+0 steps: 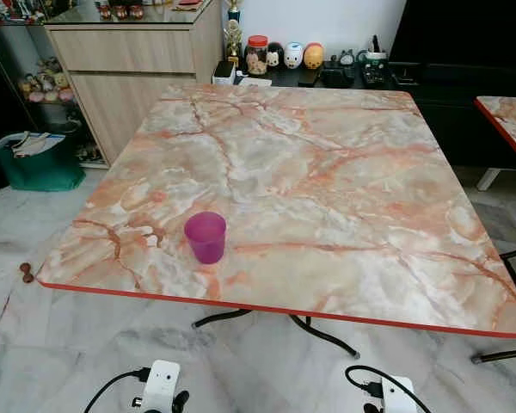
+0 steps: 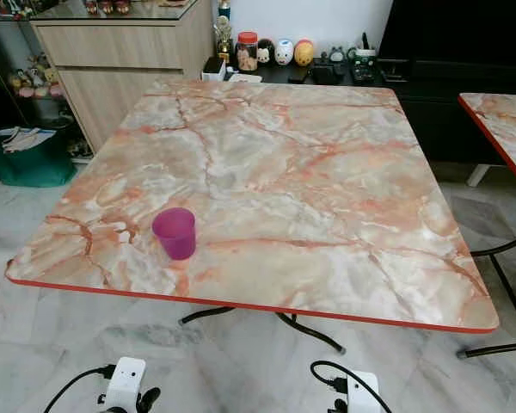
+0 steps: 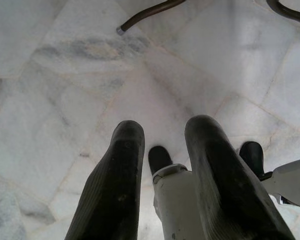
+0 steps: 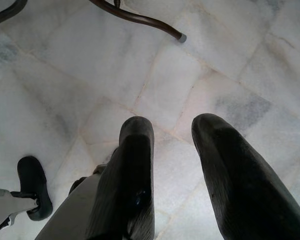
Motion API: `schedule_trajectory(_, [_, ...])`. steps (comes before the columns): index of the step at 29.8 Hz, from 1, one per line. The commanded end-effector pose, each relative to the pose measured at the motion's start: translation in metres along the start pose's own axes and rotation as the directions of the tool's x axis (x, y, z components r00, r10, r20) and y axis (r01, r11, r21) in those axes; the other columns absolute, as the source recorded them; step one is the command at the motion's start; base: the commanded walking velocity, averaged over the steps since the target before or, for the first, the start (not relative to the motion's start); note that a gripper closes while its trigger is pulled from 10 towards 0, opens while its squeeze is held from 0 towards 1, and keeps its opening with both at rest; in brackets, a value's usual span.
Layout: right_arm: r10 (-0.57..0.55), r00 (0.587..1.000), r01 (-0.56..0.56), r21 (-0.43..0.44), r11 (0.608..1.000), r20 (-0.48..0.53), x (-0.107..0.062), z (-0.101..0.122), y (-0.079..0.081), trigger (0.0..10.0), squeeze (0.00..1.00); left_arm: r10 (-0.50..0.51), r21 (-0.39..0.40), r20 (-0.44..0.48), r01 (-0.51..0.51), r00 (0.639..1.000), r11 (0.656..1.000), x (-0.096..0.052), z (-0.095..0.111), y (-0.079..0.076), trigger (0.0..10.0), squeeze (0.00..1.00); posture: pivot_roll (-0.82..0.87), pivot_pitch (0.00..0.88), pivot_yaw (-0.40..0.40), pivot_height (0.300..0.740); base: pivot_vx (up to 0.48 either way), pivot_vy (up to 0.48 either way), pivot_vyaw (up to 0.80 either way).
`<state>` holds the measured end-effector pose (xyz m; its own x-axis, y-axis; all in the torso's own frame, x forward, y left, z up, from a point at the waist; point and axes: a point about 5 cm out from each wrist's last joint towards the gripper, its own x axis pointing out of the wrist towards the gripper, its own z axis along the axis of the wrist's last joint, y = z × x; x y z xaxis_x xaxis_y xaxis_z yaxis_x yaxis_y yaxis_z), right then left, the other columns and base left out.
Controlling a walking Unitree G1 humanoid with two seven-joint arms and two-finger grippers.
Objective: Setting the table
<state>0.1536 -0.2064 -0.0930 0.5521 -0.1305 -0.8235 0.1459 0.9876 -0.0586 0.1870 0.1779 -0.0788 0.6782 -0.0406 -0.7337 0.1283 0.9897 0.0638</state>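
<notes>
Hanging pincers: both arms dangle idle below the near edge of the surface, which suits a robot standing before it with nothing in hand.
Left pincer [image 3: 162, 150]: released, its two long black fingers [image 3: 115, 190] spread apart over the pale marble floor [image 3: 65, 75], gripping nothing.
Right pincer [image 4: 172, 145]: likewise released, fingers parted, pointing down at the floor tiles beside a dark curved metal leg [image 4: 140, 20] of the surface's base.
Small translucent purple plastic cup [image 1: 205, 237]: the task's thing so far laid out; it stands upright near the near-left corner of the surface, close to the near edge, where a seated diner could reach it, and well apart from both pincers.
Square surface with pink-and-cream marble pattern and red rim [image 1: 344, 172]: otherwise bare, so by my judgement the setting has hardly begun and more items must be fetched.
Beige wooden cabinet [image 1: 129, 69]: far left, beyond the surface, with small ornaments on its glass top.
Low dark shelf [image 1: 327, 73]: along the far wall, carrying a red-lidded jar [image 1: 256, 54] and little round figurines.
Green bin [image 1: 36, 159]: on the floor at far left, beside the cabinet.
</notes>
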Motion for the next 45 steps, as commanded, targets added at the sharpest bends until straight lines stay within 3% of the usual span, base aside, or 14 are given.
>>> schedule_trajectory(1, [-0.001,1.0,0.001,-0.005,1.0,-0.009,0.0,-0.002,-0.001,10.0,0.0,0.006,-0.003,0.001,-0.006,1.0,1.0,-0.001,-0.003,0.0,10.0,0.0,0.06,0.0,-0.032,0.74,0.0,0.0,0.0])
schedule_trajectory(8, [0.0,1.0,0.0,-0.001,1.0,-0.005,0.0,-0.002,0.0,10.0,0.0,0.016,-0.014,0.033,-0.015,0.999,1.0,-0.001,0.0,0.0,10.0,0.0,0.06,0.0,-0.026,0.74,0.0,0.0,0.0])
schedule_trajectory(9, [-0.001,1.0,0.001,0.0,1.0,-0.005,0.0,-0.002,0.0,10.0,0.0,0.028,0.005,0.148,-0.029,0.989,1.0,-0.009,0.003,0.019,10.0,0.0,0.06,0.0,-0.026,0.74,0.0,0.0,0.0])
schedule_trajectory(10, [-0.002,1.0,0.002,0.001,1.0,-0.005,0.0,-0.002,-0.001,10.0,0.0,0.017,0.009,0.378,-0.022,0.926,1.0,-0.034,0.015,0.051,10.0,0.0,0.06,0.0,-0.026,0.74,0.0,0.0,0.0])
schedule_trajectory(11, [-0.002,1.0,0.002,0.001,1.0,-0.005,0.0,-0.002,-0.001,10.0,0.0,0.019,0.032,0.427,-0.036,0.904,0.999,-0.048,0.027,0.059,10.0,0.0,0.06,0.0,-0.026,0.74,0.0,0.0,0.0])
schedule_trajectory(19, [-0.001,1.0,0.001,0.0,1.0,-0.006,-0.001,-0.003,-0.001,10.0,0.0,0.005,0.033,0.499,-0.024,0.867,0.999,-0.051,0.045,0.057,10.0,0.0,0.05,0.0,-0.025,0.74,0.0,0.0,0.0])
schedule_trajectory(28, [-0.005,1.0,0.005,-0.004,1.0,-0.008,-0.001,-0.004,-0.003,10.0,0.0,0.02,0.021,0.563,-0.038,0.826,0.999,-0.09,0.052,0.063,10.0,0.0,0.07,0.0,-0.031,0.74,0.0,0.0,0.0])
schedule_trajectory(32, [-0.009,1.0,0.009,-0.008,1.0,-0.007,-0.001,-0.003,-0.004,10.0,0.0,0.118,-0.02,0.612,-0.134,0.782,0.991,-0.109,0.06,0.074,10.0,0.0,0.08,0.0,-0.038,0.74,0.0,0.0,0.0])
schedule_trajectory(36, [-0.009,1.0,0.009,-0.016,1.0,-0.007,-0.001,-0.002,-0.006,10.0,0.0,0.186,-0.062,0.689,-0.199,0.701,0.978,-0.131,0.087,0.077,10.0,0.0,0.09,0.0,-0.046,0.74,0.0,0.0,0.0])
schedule_trajectory(37, [-0.009,1.0,0.009,-0.018,1.0,-0.007,-0.001,-0.002,-0.006,10.0,0.0,0.203,-0.065,0.718,-0.226,0.666,0.972,-0.135,0.099,0.078,10.0,0.0,0.09,0.0,-0.05,0.74,0.0,0.0,0.0])
schedule_trajectory(38, [-0.01,1.0,0.009,-0.021,1.0,-0.006,-0.001,-0.001,-0.006,10.0,0.0,0.225,-0.078,0.781,-0.266,0.583,0.961,-0.142,0.126,0.078,10.0,0.0,0.1,0.0,-0.053,0.74,0.0,0.0,0.0])
schedule_trajectory(39, [-0.01,1.0,0.009,-0.021,1.0,-0.006,-0.001,-0.001,-0.006,10.0,0.0,0.225,-0.078,0.781,-0.266,0.583,0.961,-0.142,0.126,0.078,10.0,0.0,0.1,0.0,-0.053,0.74,0.0,0.0,0.0])
schedule_trajectory(41, [-0.011,1.0,0.011,-0.022,1.0,-0.004,0.0,0.0,-0.006,10.0,0.0,0.2,-0.084,0.846,-0.248,0.493,0.965,-0.147,0.17,0.072,10.0,0.0,0.1,0.0,-0.051,0.74,0.0,0.0,0.0])
schedule_trajectory(45, [-0.014,1.0,0.014,-0.019,1.0,-0.003,0.0,0.0,-0.006,10.0,0.0,0.031,0.024,0.85,-0.097,0.525,0.995,-0.132,0.205,0.047,10.0,0.0,0.09,0.0,-0.047,0.74,0.0,0.0,0.0])
